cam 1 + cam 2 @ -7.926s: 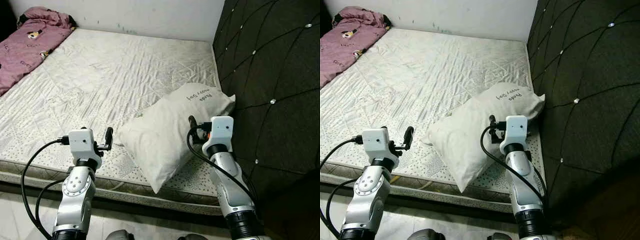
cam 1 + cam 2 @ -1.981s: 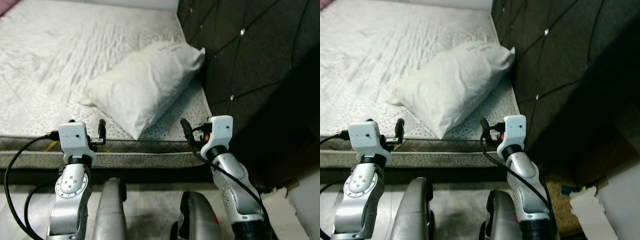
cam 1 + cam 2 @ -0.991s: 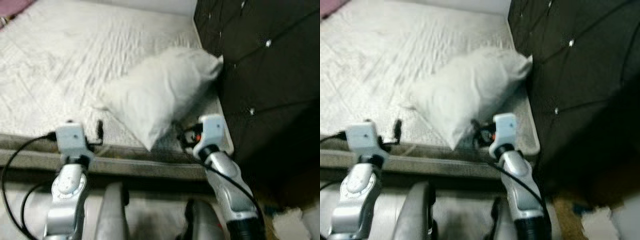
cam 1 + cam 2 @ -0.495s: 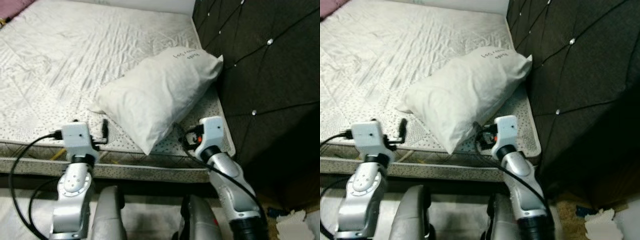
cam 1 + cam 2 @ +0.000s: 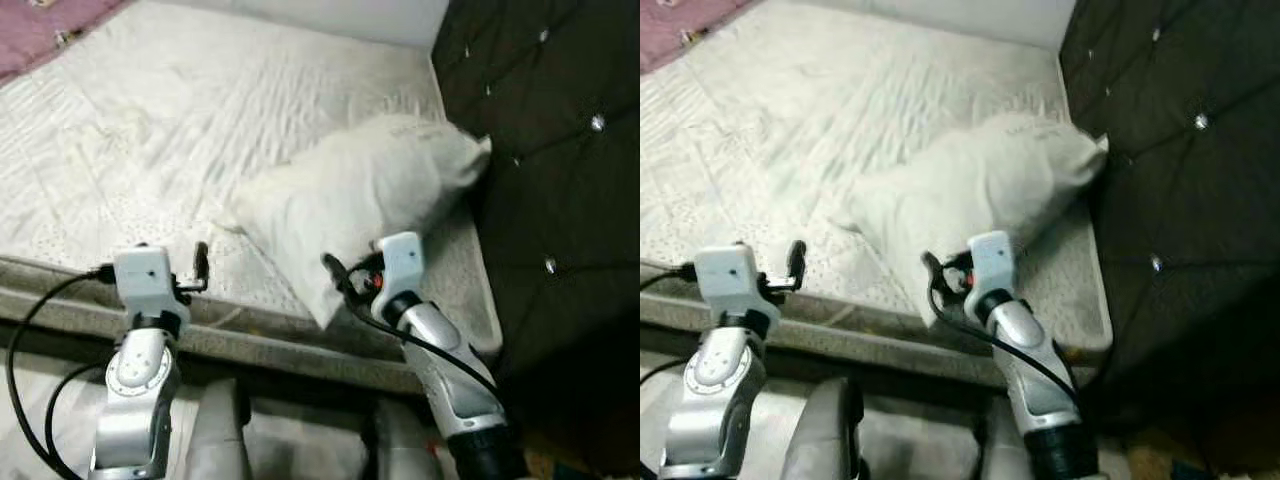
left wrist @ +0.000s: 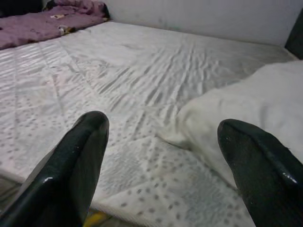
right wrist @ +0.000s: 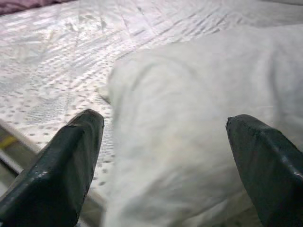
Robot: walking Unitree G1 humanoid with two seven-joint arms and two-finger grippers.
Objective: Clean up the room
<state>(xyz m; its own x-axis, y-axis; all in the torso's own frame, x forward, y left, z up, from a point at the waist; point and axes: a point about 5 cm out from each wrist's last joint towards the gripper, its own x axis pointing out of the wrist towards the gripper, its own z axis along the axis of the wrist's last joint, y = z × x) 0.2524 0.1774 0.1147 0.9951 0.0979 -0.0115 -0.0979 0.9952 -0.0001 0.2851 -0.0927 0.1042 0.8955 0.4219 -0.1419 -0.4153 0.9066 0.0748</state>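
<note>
White pillow (image 5: 360,205) lies on the bed (image 5: 150,150) against the dark tufted headboard (image 5: 560,150), near the bed's front edge. Right gripper (image 7: 165,156) at the pillow's near corner, fingers spread. Left gripper (image 6: 156,161) over the bed edge beside the pillow, fingers spread, empty

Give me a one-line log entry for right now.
right gripper open, at near corner of white pillow | left gripper open over mattress edge | pillow lies by dark headboard
</note>
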